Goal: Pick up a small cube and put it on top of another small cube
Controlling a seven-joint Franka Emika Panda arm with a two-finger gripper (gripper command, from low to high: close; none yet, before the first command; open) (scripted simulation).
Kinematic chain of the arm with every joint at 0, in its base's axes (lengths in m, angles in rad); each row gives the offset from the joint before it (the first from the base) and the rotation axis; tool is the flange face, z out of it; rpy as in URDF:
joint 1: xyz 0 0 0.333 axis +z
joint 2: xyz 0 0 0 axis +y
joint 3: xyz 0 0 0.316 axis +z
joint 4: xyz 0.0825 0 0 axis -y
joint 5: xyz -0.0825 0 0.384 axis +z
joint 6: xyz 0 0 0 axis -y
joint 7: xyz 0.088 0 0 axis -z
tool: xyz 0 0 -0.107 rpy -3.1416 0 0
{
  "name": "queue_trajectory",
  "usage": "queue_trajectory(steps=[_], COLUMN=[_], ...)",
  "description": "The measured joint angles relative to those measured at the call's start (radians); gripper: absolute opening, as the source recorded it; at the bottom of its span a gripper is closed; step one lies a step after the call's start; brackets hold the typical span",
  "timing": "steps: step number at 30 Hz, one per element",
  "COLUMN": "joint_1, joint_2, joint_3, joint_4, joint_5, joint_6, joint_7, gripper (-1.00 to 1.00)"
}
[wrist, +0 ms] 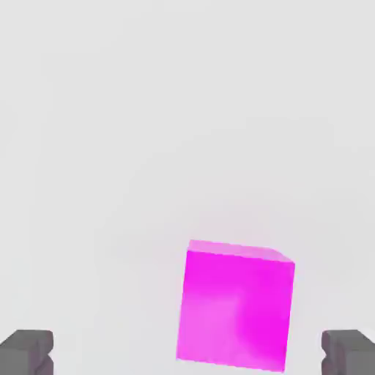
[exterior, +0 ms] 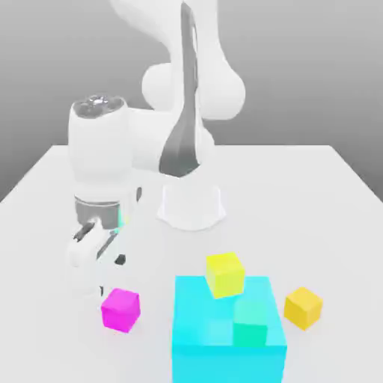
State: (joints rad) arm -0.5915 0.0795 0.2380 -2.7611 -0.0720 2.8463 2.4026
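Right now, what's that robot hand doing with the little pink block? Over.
Hand open, holding nothing, low beside the pink cube. Cube on the table, between the fingertips in the hand view. Green cube waits on the big cyan block. Nothing in the way.

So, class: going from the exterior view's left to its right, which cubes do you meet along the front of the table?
Magenta cube → yellow cube → mint-green cube → orange cube.

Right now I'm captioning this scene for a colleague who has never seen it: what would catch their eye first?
Probably the big cyan block at the front, with a yellow cube and a mint-green cube on top. Next, the magenta cube on the white table to the exterior view's left, with the open gripper hanging just behind it.
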Motion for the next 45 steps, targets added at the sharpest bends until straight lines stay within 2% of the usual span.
queue_trajectory(steps=[8, 9, 16, 26, 36, 38, 41, 42, 45], joint_1=[0.092, 0.112, 0.118, 0.044, 0.351, 0.394, 0.403, 0.403, 0.402], joint_2=[0.196, 0.221, 0.226, -0.001, -0.116, -0.099, -0.027, 0.0, 0.0], joint_3=[-0.122, -0.145, -0.152, -0.031, 0.142, 0.148, 0.126, 0.121, 0.121], joint_4=[0.034, 0.038, 0.039, 0.001, 0.308, 0.334, 0.325, 0.318, 0.318], joint_5=[-0.125, -0.137, -0.138, 0.019, 0.086, 0.078, 0.036, 0.021, 0.021], joint_6=[0.156, 0.176, 0.183, -0.005, -0.424, -0.435, -0.359, -0.327, -0.327], joint_7=[0.109, 0.118, 0.118, -0.002, -0.183, -0.191, -0.164, -0.154, -0.154], gripper=[0.0, -1.0, -1.0, -1.0, -1.0, -1.0, -1.0, 1.0, 1.0])
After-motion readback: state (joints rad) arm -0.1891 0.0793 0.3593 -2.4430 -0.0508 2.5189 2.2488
